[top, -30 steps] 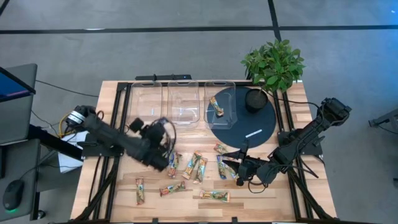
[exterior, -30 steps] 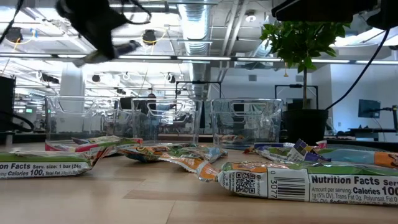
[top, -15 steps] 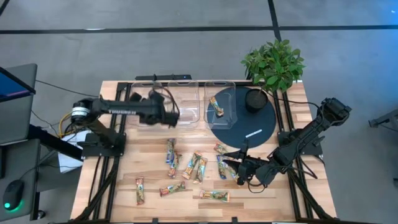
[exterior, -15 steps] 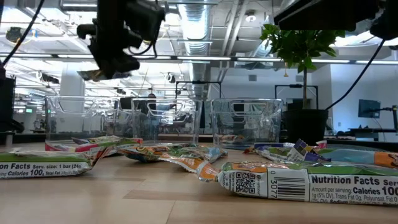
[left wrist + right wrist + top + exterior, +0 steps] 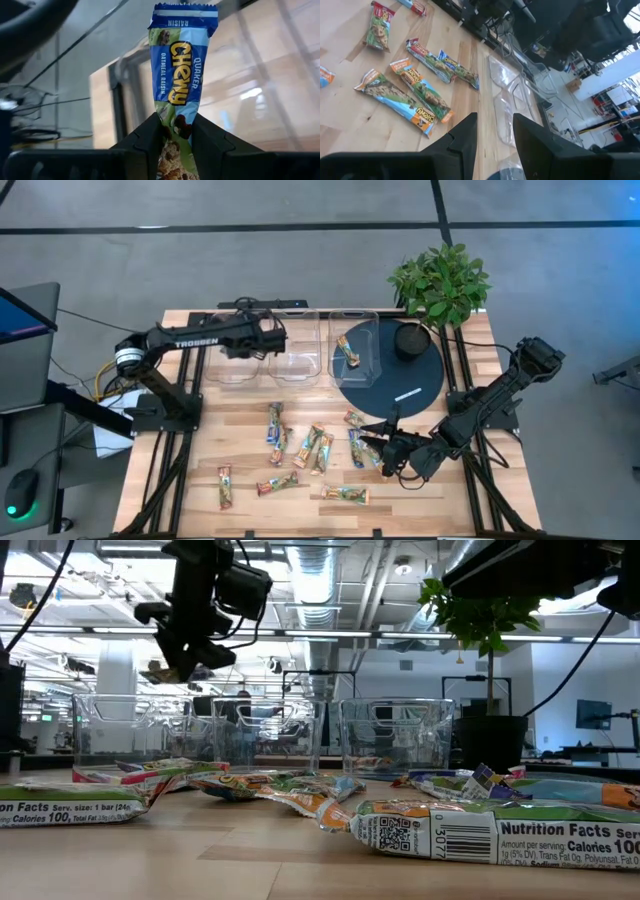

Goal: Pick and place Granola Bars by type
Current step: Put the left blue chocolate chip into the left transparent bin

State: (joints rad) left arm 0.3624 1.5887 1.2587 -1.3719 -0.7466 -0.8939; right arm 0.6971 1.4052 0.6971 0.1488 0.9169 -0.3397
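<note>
My left gripper (image 5: 272,340) hangs over the clear bins at the table's far side, about where the left bin (image 5: 235,345) meets the middle bin (image 5: 298,348). It is shut on a blue granola bar (image 5: 179,75). Several more granola bars (image 5: 310,445) lie flat on the wood near the table's middle. One bar (image 5: 347,352) lies in the right bin (image 5: 355,330). My right gripper (image 5: 385,444) waits raised at the near right, open, beside a bar (image 5: 356,448), with nothing between its fingers (image 5: 467,132). My left gripper pinches the blue bar between its two fingers at one end of the wrapper (image 5: 176,131). The rest of the bar sticks out past the fingertips to its crimped blue end (image 5: 184,15). The bar (image 5: 160,670) is lifted clear, above the bins.
A dark round disc (image 5: 400,375) with a white mark sits at the far right, with a potted plant (image 5: 440,280) at its far edge. Bare wood shows along the near edge (image 5: 300,520). The black frame rails (image 5: 165,470) run down both sides.
My left gripper has swung from above the loose bars near the table's middle toward the far edge, staying shut on the blue bar and turning as it went. It now hangs over the bins. My right gripper has kept still.
</note>
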